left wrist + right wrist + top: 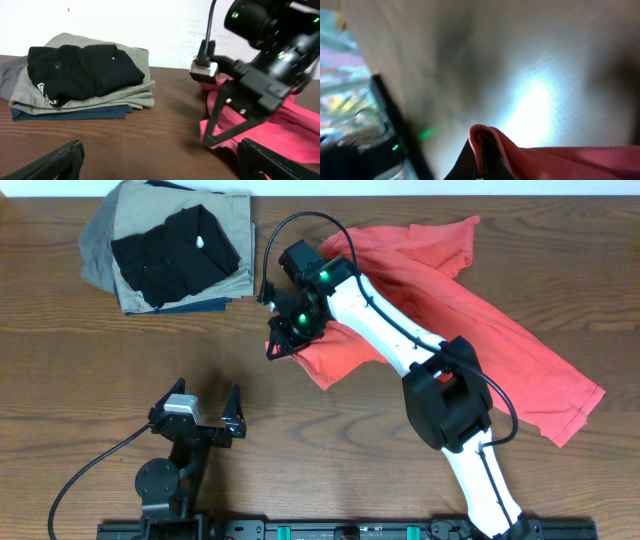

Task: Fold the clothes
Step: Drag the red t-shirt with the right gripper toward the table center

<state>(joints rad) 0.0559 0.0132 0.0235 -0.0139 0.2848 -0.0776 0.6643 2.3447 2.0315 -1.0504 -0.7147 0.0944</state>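
Observation:
The clothes, a coral-red T-shirt (480, 330), lie crumpled across the right half of the wooden table. My right gripper (274, 345) reaches over to the shirt's left edge and is shut on a fold of it. In the right wrist view the pinched red fabric (487, 145) bulges up between the dark fingers. The left wrist view shows the right gripper (216, 137) lifting that red edge (295, 135) just off the table. My left gripper (205, 402) sits near the front left, open and holding nothing, its fingertips (55, 162) wide apart above bare wood.
A stack of folded garments (170, 250), black on khaki over grey and navy, sits at the back left, also seen in the left wrist view (80, 80). A black cable (300, 225) loops above the right wrist. The table's front rail (320, 530) runs along the bottom.

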